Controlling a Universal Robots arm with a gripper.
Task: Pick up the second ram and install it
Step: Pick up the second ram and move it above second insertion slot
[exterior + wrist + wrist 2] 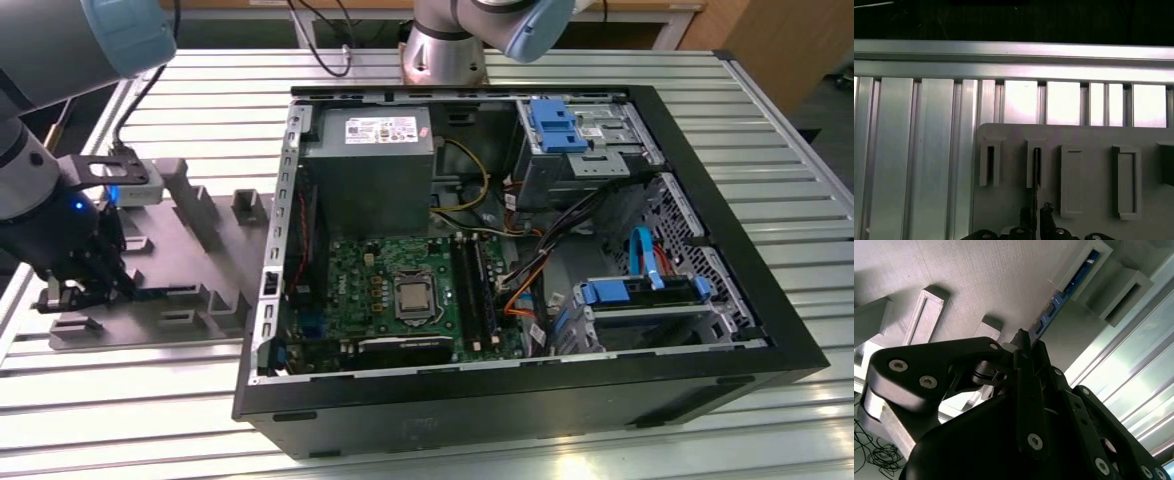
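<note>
The second ram (1074, 282), a thin blue-green strip, stands on edge in the slotted blocks of a grey holder plate (979, 280). My gripper (1023, 340) has its black fingers closed together over the near end of the strip. In the first wrist view the ram (1037, 167) is a dark line running from a holder slot down into the gripper (1036, 214). In the exterior view the gripper (83, 293) sits low over the holder plate (200, 225) at the exterior view's left, with the ram (167, 291) reaching out beside it.
An open black computer case (747, 300) lies to the right of the plate, holding a green motherboard (387, 270), black slot rails (470, 285), a grey power-supply box (367, 150) and blue drive brackets (641, 290). Ribbed aluminium table (120, 400) surrounds everything.
</note>
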